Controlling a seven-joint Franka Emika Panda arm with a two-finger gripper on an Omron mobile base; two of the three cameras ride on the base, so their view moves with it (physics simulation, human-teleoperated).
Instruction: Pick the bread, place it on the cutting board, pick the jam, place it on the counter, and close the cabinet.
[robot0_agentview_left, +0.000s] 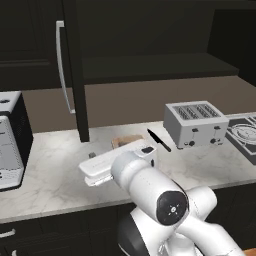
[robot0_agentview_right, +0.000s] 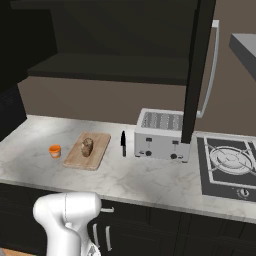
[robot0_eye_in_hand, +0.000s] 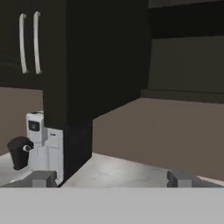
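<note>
Marbled counter (robot0_agentview_right: 150, 182) ran beneath the dark cabinet (robot0_agentview_right: 197, 70), whose door stood swung out over it. Left of the toaster (robot0_agentview_right: 161, 134) lay a black knife (robot0_agentview_right: 123, 143), then the cutting board (robot0_agentview_right: 97, 152) with the bread (robot0_agentview_right: 87, 146) on it, then the jam (robot0_agentview_right: 55, 150) just beside the board. The fingers (robot0_eye_in_hand: 180, 178) stood spread apart, empty, facing the open door.

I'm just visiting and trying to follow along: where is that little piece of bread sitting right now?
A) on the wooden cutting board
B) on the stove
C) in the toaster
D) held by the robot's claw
A: the bread lies on the cutting board, with the orange jam beside the board on the counter.
</note>
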